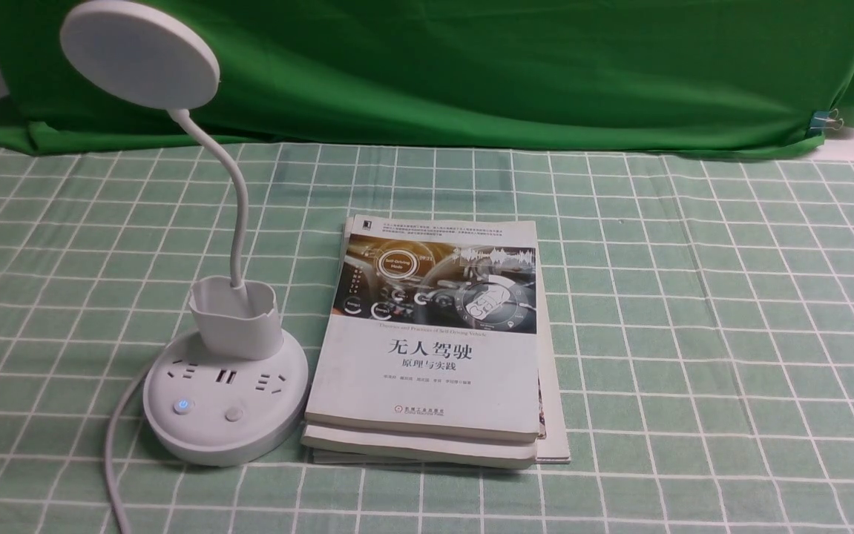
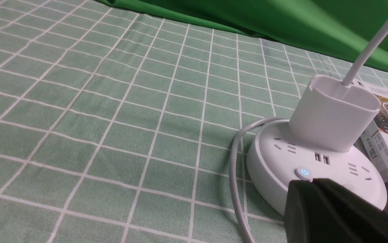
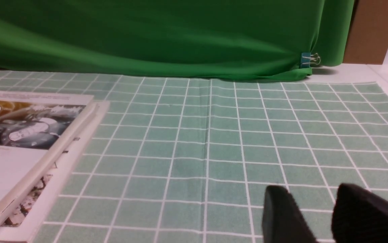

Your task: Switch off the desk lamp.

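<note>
I've got the desk lamp (image 1: pixel 225 400) at lower left of the front view, lit button facing me, left gripper (image 2: pixel 335 209) looking pressed together beside it, and a skewed poke could hit the wrong button.

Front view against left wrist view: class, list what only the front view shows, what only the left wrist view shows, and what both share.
Only the front view shows the lamp's disc head, the whole top book cover, the second, unlit button and the binder clip. Only the left wrist view shows the left gripper close beside the lit power button. Both share the desk lamp base with sockets, its cup holder, its cord, the checked tablecloth and the green backdrop.
</note>
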